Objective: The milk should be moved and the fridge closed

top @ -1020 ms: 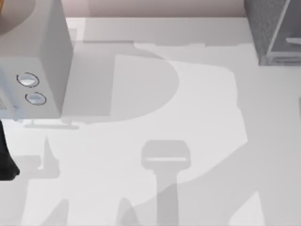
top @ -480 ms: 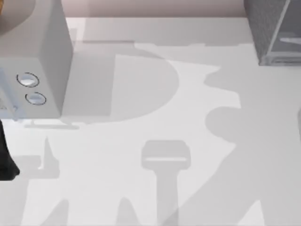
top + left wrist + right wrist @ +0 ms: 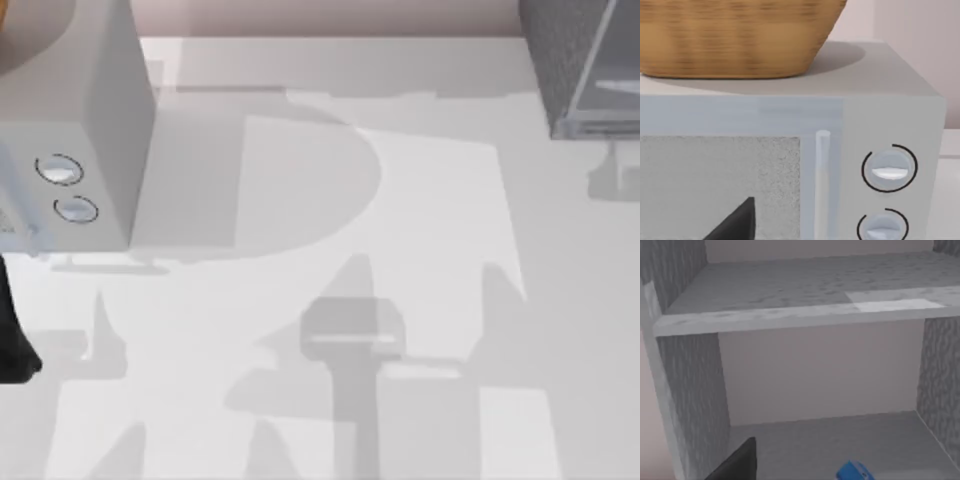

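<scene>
At the table's (image 3: 300, 400) left stands a pale box with two dials (image 3: 100, 110), a basket (image 3: 735, 40) on top, the left arm parked before it; at the right, the fridge (image 3: 560, 70) stands open, the milk (image 3: 856, 473) on its lower shelf near the right gripper, whose grip I cannot tell.

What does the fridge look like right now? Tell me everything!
The fridge is a big dark grey speckled cabinet at the table's far right corner, seen from above. Its door stands open. The right wrist view looks inside: speckled side walls, a pale back wall, a shelf across the upper part and a grey floor. A bit of the blue milk shows low down inside; whether it rests on the floor cannot be told.
</scene>
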### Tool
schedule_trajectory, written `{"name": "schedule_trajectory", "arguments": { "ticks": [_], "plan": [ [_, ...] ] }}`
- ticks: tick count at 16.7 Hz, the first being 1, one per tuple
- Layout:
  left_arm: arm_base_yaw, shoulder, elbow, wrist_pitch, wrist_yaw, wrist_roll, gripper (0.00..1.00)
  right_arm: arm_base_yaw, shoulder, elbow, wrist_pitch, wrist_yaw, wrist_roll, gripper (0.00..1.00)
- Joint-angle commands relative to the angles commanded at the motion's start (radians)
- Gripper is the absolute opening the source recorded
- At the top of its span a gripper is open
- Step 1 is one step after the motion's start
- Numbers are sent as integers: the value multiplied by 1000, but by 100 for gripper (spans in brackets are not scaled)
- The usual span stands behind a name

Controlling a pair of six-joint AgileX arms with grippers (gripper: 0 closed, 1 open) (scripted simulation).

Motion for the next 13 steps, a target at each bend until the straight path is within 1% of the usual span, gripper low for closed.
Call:
{"name": "schedule_trajectory", "arguments": {
  "ticks": [4, 7, 10, 13],
  "plan": [
    [0, 0, 0, 0, 0, 0, 100, 47, -465, -256, -169, 37, -15, 100],
    [0, 0, 0, 0, 0, 0, 100, 95, -754, -437, -276, 54, -31, 100],
    [0, 0, 0, 0, 0, 0, 100, 140, -966, -578, -351, 62, -45, 100],
    [0, 0, 0, 0, 0, 0, 100, 171, -1084, -666, -393, 66, -51, 100]
  ]
}}
